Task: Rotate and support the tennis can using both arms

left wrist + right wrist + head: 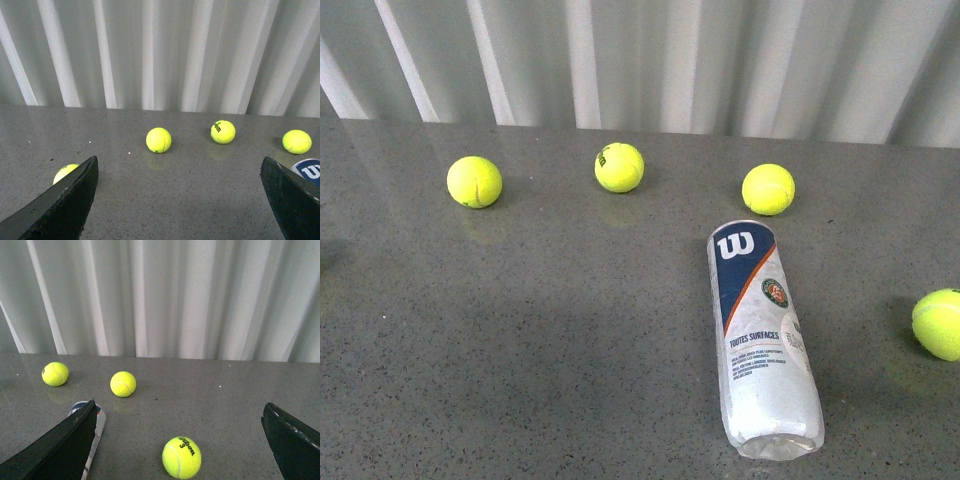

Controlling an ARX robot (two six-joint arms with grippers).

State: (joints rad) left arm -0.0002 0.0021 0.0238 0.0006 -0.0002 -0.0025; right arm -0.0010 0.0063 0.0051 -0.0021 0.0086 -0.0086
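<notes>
The tennis can (761, 337) lies on its side on the grey table, right of centre in the front view, its navy end with the white "W" pointing away. No arm shows in the front view. In the left wrist view only the can's navy end (308, 170) peeks out beside one finger (295, 199); the left gripper (180, 200) is open and empty. In the right wrist view a strip of the can (95, 430) shows beside one finger (60, 447); the right gripper (180, 445) is open, with a tennis ball (181, 457) lying on the table between its fingers.
Three tennis balls lie in a row towards the back (474, 181), (619, 167), (768, 189). Another ball (938, 323) lies at the right edge. A white corrugated wall (640, 60) closes the back of the grey table (520, 330).
</notes>
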